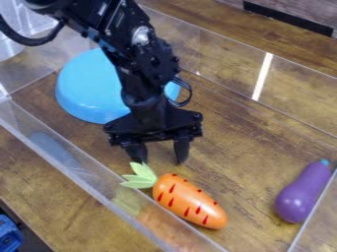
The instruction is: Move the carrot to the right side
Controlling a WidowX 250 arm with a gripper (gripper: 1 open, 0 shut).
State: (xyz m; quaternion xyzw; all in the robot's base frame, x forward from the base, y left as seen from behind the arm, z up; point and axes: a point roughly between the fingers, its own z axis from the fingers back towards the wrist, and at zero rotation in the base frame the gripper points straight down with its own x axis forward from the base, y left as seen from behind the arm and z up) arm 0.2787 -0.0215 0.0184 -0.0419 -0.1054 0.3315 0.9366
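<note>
The carrot (186,198) lies near the worktop's front edge, leafy tip pointing left. My gripper (158,152) hangs just behind it, fingers spread and holding nothing. A purple eggplant (304,191) sits by the right edge, a blue bowl (90,87) toward the back left.

The robot arm (125,44) is mostly black, built of chunky, angular segments with rounded joint housings. A thin black cable (180,92) loops out at its wrist. The gripper (158,152) is black too, a broad crossbar carrying two short, tapering fingers (182,149). No markings can be made out.
</note>
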